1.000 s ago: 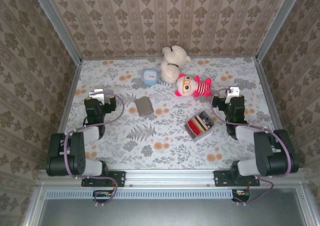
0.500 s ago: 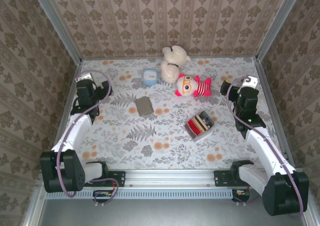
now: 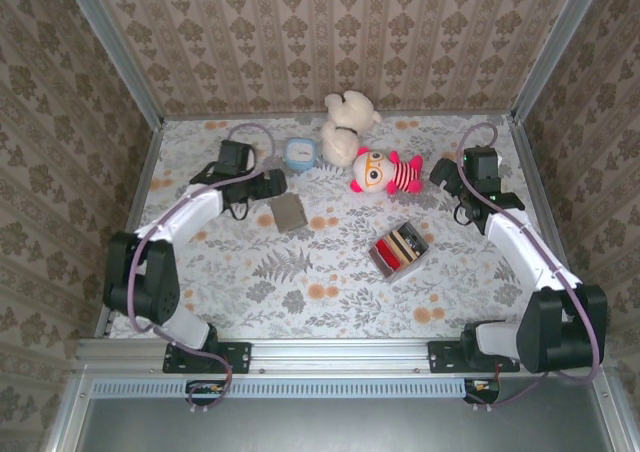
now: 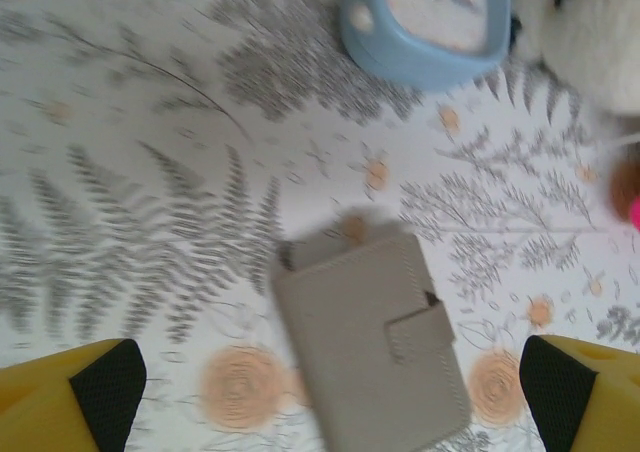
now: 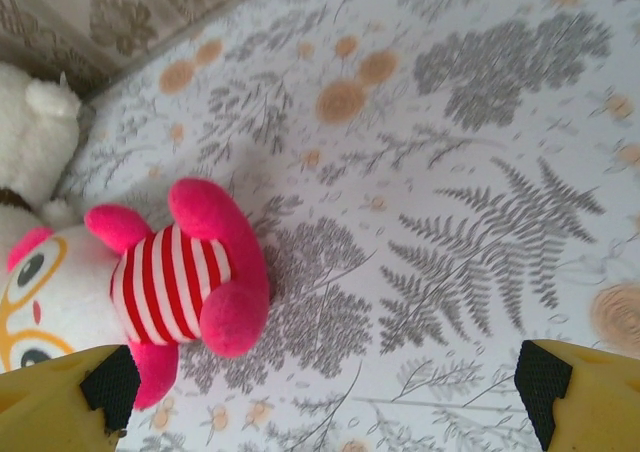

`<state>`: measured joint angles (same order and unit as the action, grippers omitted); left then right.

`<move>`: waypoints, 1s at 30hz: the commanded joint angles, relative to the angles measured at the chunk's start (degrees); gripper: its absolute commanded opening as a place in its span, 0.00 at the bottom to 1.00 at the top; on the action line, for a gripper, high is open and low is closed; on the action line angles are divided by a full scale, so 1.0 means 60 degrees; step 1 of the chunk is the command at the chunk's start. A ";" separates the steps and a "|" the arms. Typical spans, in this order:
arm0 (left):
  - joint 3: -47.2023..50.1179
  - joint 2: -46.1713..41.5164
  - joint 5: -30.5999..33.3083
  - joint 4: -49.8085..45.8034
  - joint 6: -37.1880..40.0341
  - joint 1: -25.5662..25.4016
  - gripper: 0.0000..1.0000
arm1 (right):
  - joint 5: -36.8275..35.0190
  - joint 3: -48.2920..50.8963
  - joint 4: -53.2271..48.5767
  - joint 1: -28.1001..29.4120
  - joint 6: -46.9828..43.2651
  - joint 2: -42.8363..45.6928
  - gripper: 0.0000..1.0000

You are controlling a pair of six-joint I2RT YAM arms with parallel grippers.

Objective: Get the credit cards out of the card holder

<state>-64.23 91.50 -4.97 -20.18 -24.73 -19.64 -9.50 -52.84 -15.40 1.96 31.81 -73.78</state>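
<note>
The card holder point(image 3: 289, 212) is a small grey wallet lying folded shut on the flowered table, left of centre. In the left wrist view the card holder point(image 4: 370, 337) shows its snap tab fastened. The credit cards are hidden. My left gripper point(image 3: 268, 184) hovers just behind and left of the holder. It is open, and the left gripper point(image 4: 330, 392) has its yellow fingers point(image 4: 105, 387) wide to either side of the holder without touching it. My right gripper point(image 3: 445, 177) is open at the right, and the right gripper point(image 5: 328, 387) has bare table between its fingers.
A light blue square box point(image 3: 299, 153) stands just behind the holder. A white plush point(image 3: 347, 122) and a pink striped plush point(image 3: 385, 172) lie at the back centre. A grey tray point(image 3: 400, 250) with red contents sits right of centre. Patterned walls close three sides.
Both arms have moved. The left gripper went inward to the card holder. The right gripper rose a little at the back right, near the pink plush. Both stayed open.
</note>
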 commanded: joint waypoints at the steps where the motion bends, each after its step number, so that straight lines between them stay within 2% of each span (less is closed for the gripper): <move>1: -0.0733 0.0848 0.0110 -0.1207 -0.0459 -0.0404 1.00 | 0.0775 -0.0344 -0.0524 0.0000 0.0362 -0.0154 1.00; 3: -0.1222 0.1369 0.0384 -0.1675 -0.0611 -0.0640 1.00 | 0.0887 -0.0243 -0.0463 -0.0004 0.0407 -0.0155 1.00; 7: -0.2385 0.2311 0.1649 -0.3030 -0.0964 -0.1246 1.00 | 0.1056 -0.0077 -0.0418 -0.0004 0.0522 -0.0140 1.00; 11: -0.3239 0.3204 0.2124 -0.3905 -0.1158 -0.1672 0.98 | 0.1130 0.0061 -0.0353 0.0006 0.0703 -0.0184 1.00; 15: -0.4129 0.4014 0.2481 -0.4753 -0.1128 -0.1971 0.92 | 0.1245 0.0163 -0.0299 0.0011 0.0784 -0.0199 1.00; 24: -0.6096 0.5549 0.4094 -0.6401 -0.0897 -0.2638 0.87 | 0.1465 0.0261 -0.0261 0.0011 0.0822 -0.0096 1.00; 30: -0.7168 0.6488 0.4356 -0.7079 -0.0830 -0.2782 0.84 | 0.1568 0.0223 -0.0253 0.0026 0.0912 -0.0125 1.00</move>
<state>-104.81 128.64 18.20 -57.39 -30.22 -36.16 -1.15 -51.96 -16.71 1.98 36.27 -74.43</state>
